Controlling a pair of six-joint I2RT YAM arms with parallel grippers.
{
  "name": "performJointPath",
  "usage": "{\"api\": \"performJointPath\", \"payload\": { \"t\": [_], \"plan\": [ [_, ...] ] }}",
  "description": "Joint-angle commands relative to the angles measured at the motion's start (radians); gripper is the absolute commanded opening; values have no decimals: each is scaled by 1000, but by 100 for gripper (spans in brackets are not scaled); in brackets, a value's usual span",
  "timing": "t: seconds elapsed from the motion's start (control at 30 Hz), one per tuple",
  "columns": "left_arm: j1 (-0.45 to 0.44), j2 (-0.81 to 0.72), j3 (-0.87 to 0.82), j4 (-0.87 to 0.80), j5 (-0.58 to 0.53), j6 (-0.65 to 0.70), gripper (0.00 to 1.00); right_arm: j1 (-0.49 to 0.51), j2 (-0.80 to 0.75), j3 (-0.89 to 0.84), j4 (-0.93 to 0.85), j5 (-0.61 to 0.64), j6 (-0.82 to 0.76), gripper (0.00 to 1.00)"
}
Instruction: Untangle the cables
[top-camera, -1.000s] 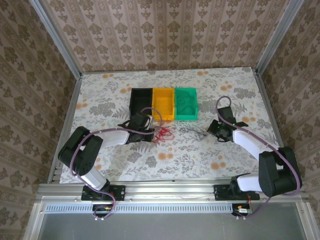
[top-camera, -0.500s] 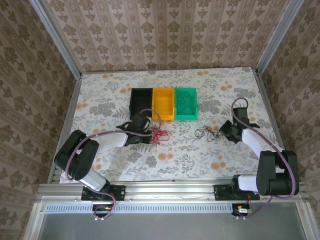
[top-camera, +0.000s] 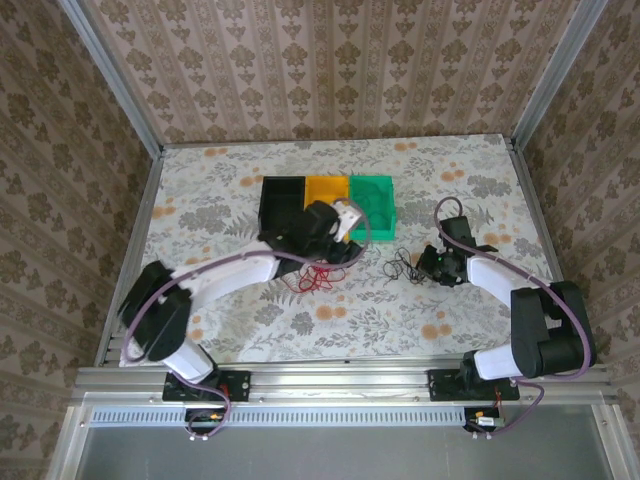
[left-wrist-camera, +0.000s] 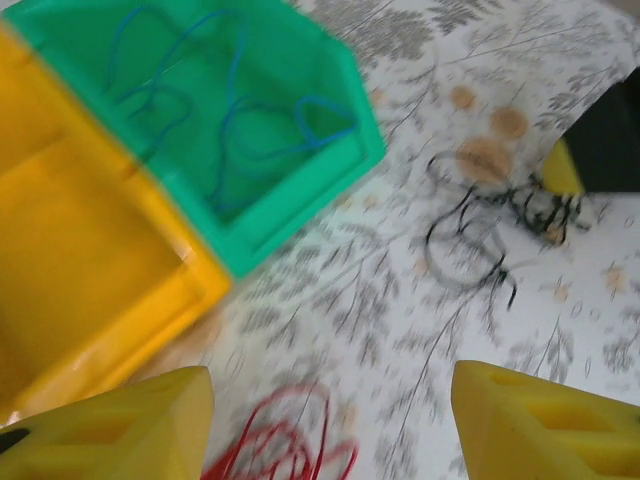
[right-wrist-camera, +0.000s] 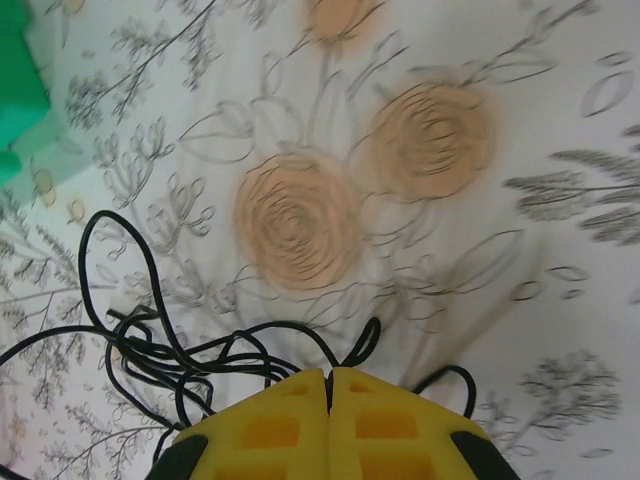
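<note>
Left gripper (left-wrist-camera: 328, 425): fingers apart, above the red cable (left-wrist-camera: 285, 450).
Right gripper (right-wrist-camera: 328, 400): fingers pressed together on strands of the black cable (right-wrist-camera: 150, 345).
Room: bare floral tabletop (top-camera: 230, 300) toward the near edge.
Cables: red is a small squiggly heap; black is a loose looped tangle, apart from red; the blue cable (left-wrist-camera: 250, 130) is coiled inside the green bin (left-wrist-camera: 345, 95).
Obstacles: black bin (top-camera: 280, 195), yellow bin (left-wrist-camera: 60, 230) and the green bin side by side, just beyond the red heap.

Blurred red cable (left-wrist-camera: 300, 455), cropped at bottom edge.
</note>
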Motion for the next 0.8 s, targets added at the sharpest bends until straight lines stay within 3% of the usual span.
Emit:
{"api": "performJointPath", "payload": {
  "t": [0.0,0.2,0.5,0.77],
  "plan": [
    [-25,161,106,-66,105,56,63,8,1,-30,33,-32,4,2],
    [-25,372,333,-138,233,34,63,8,-47,-50,39,-22,-24,2],
    [-9,456,430,-171,462,56,61,8,-70,-57,32,-21,-61,3],
    [-7,525,492,-242,451,59,58,8,-81,-55,31,-16,-72,3]
  ]
}}
